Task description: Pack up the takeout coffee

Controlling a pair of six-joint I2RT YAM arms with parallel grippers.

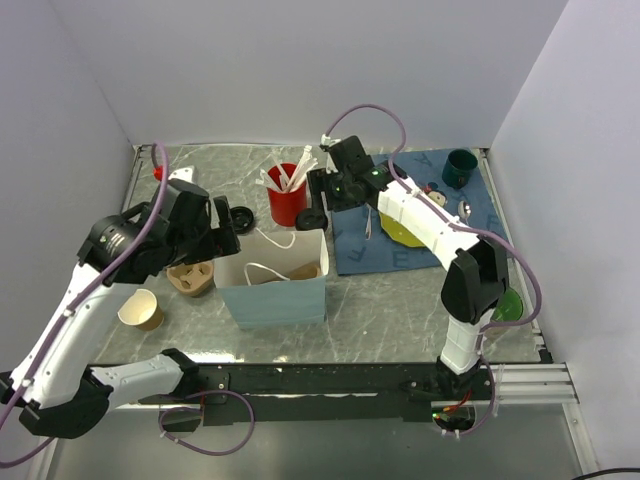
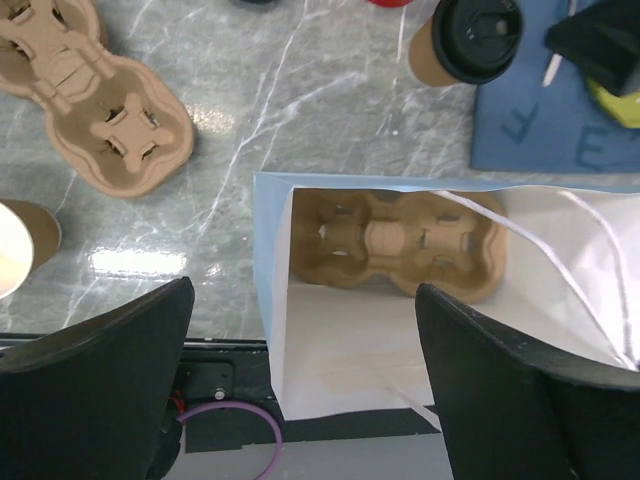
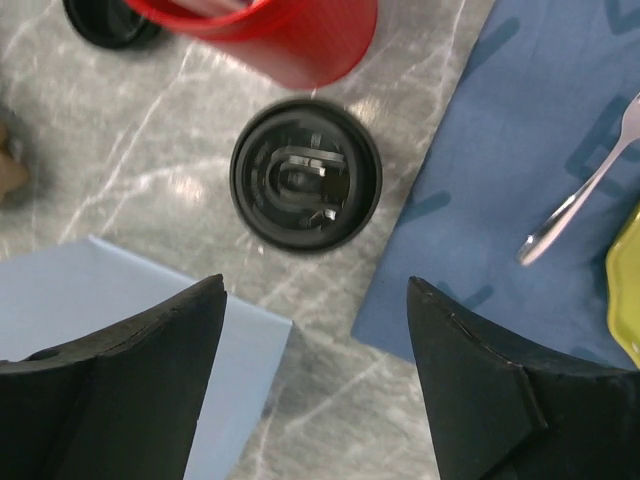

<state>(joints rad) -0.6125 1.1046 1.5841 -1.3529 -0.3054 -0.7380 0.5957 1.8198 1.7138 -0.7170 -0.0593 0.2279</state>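
The takeout coffee [image 3: 305, 172] is a brown cup with a round black lid. It stands upright on the marble between the red cup and the blue cloth, and it also shows in the left wrist view [image 2: 468, 40] and the top view [image 1: 314, 218]. My right gripper [image 3: 315, 285] hovers above it, open and empty, with the lid just beyond the fingertips. The light blue paper bag [image 1: 275, 285] stands open with a cardboard cup carrier [image 2: 400, 245] lying inside. My left gripper [image 2: 303, 290] is open and empty above the bag's left edge.
A second carrier [image 1: 190, 277] and a lidless paper cup [image 1: 140, 310] sit left of the bag. The red utensil cup [image 1: 287, 200] and a loose black lid [image 1: 240, 217] are behind the bag. The blue cloth [image 1: 420, 250] holds a yellow plate [image 1: 395, 232], a fork [image 3: 580, 195] and a green cup [image 1: 460, 168].
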